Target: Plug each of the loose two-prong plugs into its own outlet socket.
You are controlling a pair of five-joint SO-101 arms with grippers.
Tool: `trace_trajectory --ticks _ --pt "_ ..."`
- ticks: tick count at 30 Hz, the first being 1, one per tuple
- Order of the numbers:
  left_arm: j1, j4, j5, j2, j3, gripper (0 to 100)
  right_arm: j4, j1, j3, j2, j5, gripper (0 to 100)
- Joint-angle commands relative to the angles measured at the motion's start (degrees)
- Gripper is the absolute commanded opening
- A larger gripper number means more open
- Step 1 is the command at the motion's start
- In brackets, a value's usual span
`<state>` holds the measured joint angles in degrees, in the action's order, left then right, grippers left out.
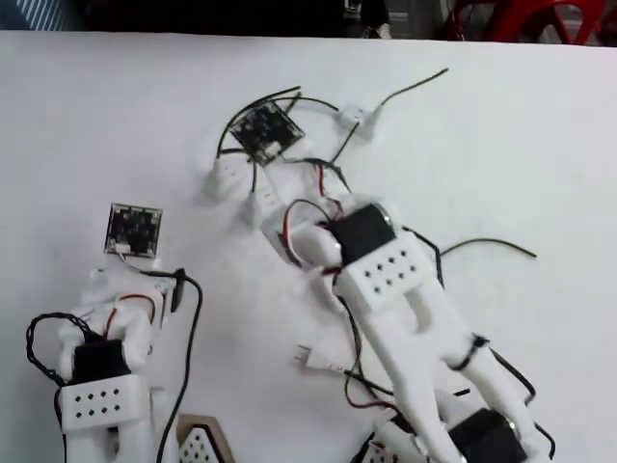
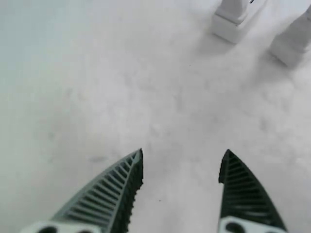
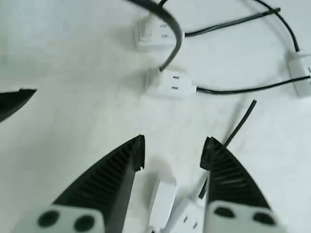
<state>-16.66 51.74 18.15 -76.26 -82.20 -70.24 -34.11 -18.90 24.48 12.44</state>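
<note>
My right gripper (image 3: 173, 141) is open, low over the table. A white connector piece (image 3: 163, 199) lies between its fingers; I cannot tell whether it is a plug or a socket. Beyond its tips lie two white outlet sockets (image 3: 170, 83) (image 3: 154, 30) with their slots showing, and a third socket (image 3: 301, 73) off to the side. In the high view the right arm (image 1: 405, 289) reaches to the sockets (image 1: 258, 206) at the table's middle. A loose white two-prong plug (image 1: 307, 359) lies beside that arm. My left gripper (image 2: 183, 154) is open over bare table, nothing between its fingers.
The small black circuit board (image 1: 260, 130) by the sockets is the right arm's own wrist camera. A further socket (image 1: 352, 116) lies at the back. Red and black leads trail under the right arm. The left arm (image 1: 106, 347) stands at the front left. Two white blocks (image 2: 233, 19) lie ahead of the left gripper.
</note>
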Motion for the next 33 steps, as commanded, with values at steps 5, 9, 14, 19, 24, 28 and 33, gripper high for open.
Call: trace_trajectory --ticks 5,9,14,19,24,28,33 --pt "-0.2 -1.1 -0.4 -0.7 0.2 26 -16.9 6.5 2.2 5.4 0.2 17.1" --pt "-0.2 -1.1 -0.4 -0.7 0.2 26 -17.3 13.8 -1.8 5.4 0.5 17.2" --pt "-0.2 -1.1 -0.4 -0.7 0.2 26 -14.4 23.1 -8.1 5.4 0.5 17.3" --pt "-0.2 -1.2 -0.4 -0.7 0.2 26 -6.5 30.8 -14.3 5.3 -6.8 17.2" --pt "-0.1 -1.2 -0.4 -0.7 0.2 26 -4.9 32.0 -15.0 5.2 -23.8 17.3" --pt "-0.1 -1.2 -0.4 -0.7 0.2 26 -4.6 30.8 -14.9 5.2 -30.9 20.0" --pt "-0.1 -1.2 -0.3 -0.7 0.2 26 -2.2 30.8 -15.0 4.0 -38.6 28.2"
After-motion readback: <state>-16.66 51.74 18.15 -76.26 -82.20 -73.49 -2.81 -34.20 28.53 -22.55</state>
